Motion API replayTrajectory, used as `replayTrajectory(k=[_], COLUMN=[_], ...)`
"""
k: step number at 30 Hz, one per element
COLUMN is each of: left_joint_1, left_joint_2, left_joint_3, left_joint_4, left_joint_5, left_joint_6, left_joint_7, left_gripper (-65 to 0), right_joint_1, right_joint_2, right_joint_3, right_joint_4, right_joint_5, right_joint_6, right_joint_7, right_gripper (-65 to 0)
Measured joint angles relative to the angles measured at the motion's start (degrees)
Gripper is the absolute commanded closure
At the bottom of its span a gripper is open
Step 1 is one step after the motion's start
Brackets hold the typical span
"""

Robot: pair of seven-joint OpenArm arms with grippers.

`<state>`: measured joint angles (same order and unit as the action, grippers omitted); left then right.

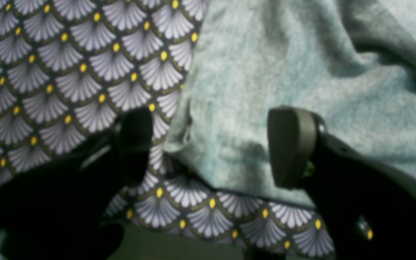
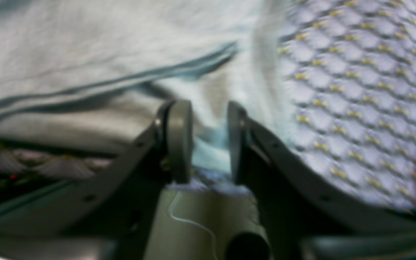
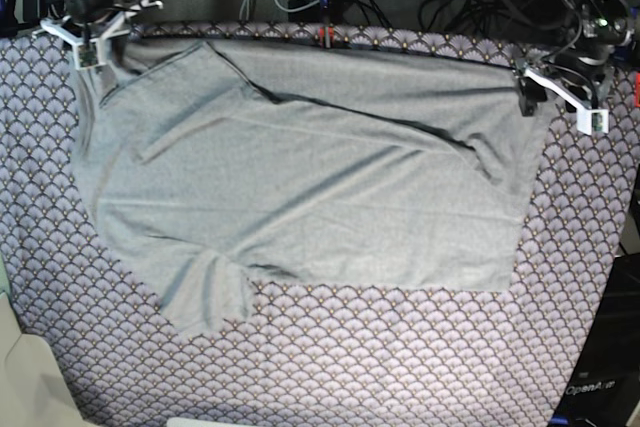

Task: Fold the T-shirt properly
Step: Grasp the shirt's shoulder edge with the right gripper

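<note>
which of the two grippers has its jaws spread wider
The left gripper: its jaws stand wide apart over the T-shirt corner, while the right gripper shows only a narrow gap.

From my screens, the left hand (image 1: 211,148) has dark, nearly black fingers, one tipped with a rounded olive-grey pad (image 1: 290,146). The right hand (image 2: 209,141) has flat grey pads on dark grey fingers studded with small screws. Upper corners of the base view: white brackets, black cabling.
</note>
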<state>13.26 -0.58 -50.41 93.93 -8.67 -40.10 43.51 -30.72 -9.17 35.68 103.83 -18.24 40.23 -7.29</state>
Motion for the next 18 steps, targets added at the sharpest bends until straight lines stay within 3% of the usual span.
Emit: replayTrajectory(k=[5, 10, 18], left_joint_1=[0.0, 0.0, 0.0], left_joint_2=[-0.1, 0.0, 0.1], left_joint_3=[0.0, 0.0, 0.0], left_joint_4=[0.0, 0.0, 0.0], left_joint_5=[0.0, 0.0, 0.2], left_joint_6=[0.0, 0.0, 0.0], left_joint_7=[0.0, 0.0, 0.0], left_gripper=[-48.5, -48.5, -48.4], right_joint_1=[-0.7, -1.2, -3.4], right_joint_2=[-0.2, -0.1, -0.2], right_joint_3=[-0.9, -3.7, -5.4], right_joint_4=[-1.4, -1.2, -1.3], right_joint_5=[-0.7, -0.7, -0.7], right_joint_6=[0.0, 0.0, 0.0], right_joint_7=[-0.1, 0.1, 8.9], right_gripper=[-29.6, -30.2, -30.2])
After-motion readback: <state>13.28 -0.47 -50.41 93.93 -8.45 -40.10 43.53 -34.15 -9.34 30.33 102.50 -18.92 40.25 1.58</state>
